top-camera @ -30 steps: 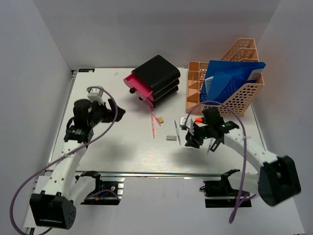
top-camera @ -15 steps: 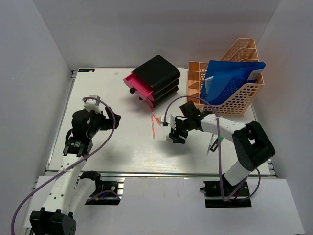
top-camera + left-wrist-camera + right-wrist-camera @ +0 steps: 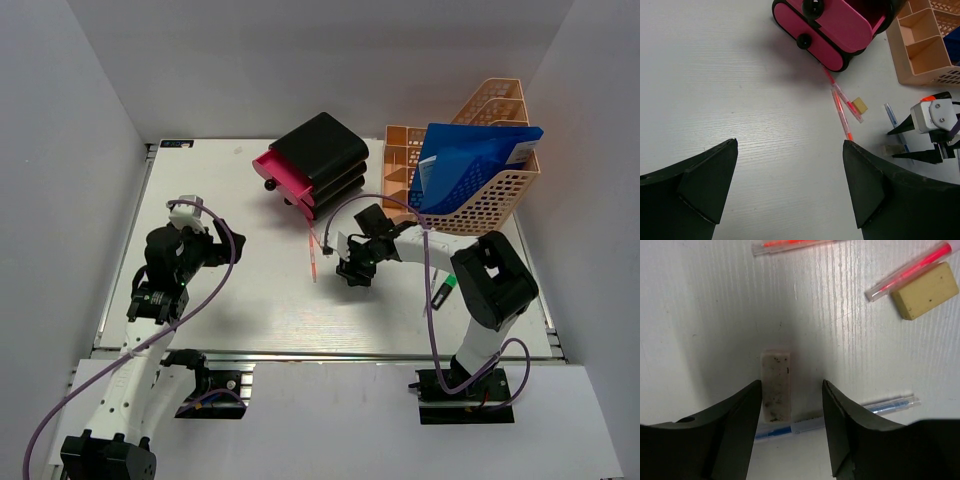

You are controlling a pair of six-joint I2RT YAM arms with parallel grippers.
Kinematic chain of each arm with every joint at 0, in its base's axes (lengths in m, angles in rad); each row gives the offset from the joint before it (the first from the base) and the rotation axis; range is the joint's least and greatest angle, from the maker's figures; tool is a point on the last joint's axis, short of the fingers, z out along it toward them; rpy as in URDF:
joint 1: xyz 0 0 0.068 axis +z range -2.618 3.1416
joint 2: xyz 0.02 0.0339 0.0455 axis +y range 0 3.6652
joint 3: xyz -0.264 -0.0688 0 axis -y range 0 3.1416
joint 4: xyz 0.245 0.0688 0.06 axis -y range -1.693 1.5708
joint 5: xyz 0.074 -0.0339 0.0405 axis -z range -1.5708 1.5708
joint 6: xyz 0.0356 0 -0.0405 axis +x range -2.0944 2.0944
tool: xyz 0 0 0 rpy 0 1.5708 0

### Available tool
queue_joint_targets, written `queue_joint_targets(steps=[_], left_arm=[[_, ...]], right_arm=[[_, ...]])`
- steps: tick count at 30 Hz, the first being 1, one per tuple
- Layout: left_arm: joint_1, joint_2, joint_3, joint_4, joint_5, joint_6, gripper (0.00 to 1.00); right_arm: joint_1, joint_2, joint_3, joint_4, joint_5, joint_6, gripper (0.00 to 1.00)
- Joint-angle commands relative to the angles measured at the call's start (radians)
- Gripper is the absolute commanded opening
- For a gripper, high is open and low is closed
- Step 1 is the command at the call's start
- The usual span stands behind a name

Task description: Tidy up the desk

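The white desk (image 3: 250,300) holds loose stationery at its middle. My right gripper (image 3: 352,272) is open and low over a dirty white eraser (image 3: 776,385), which lies between its fingers close to the left one (image 3: 735,415). A blue pen (image 3: 840,415) lies just under the eraser. A yellow eraser (image 3: 924,290) and red pens (image 3: 910,270) lie beyond. My left gripper (image 3: 215,245) is open and empty over bare desk at the left; its wrist view shows the red pens (image 3: 842,112), the yellow eraser (image 3: 859,105) and the right gripper (image 3: 935,125).
A black-and-pink drawer box (image 3: 315,160) stands at the back middle with a pink drawer pulled out. A peach mesh file rack (image 3: 470,170) with blue folders stands at the back right. A green-capped marker (image 3: 440,290) lies left of my right elbow.
My right arm has swung left from the right side of the desk and come down over the white eraser. My left arm has drawn back a little.
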Motion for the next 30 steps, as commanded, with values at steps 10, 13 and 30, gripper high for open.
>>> queue_joint_targets(steps=[10,13,30], left_arm=[[0.003,-0.013,0.024,0.002,-0.018,0.017,0.95],[0.003,-0.008,0.024,0.001,-0.021,0.018,0.95],[0.003,0.006,0.024,-0.003,-0.036,0.026,0.95]], right_arm=[[0.007,-0.005,0.308,-0.360,-0.007,-0.141,0.00],[0.007,-0.004,0.484,-0.435,0.015,-0.147,0.00],[0.104,0.292,1.106,-0.045,0.182,0.367,0.00]])
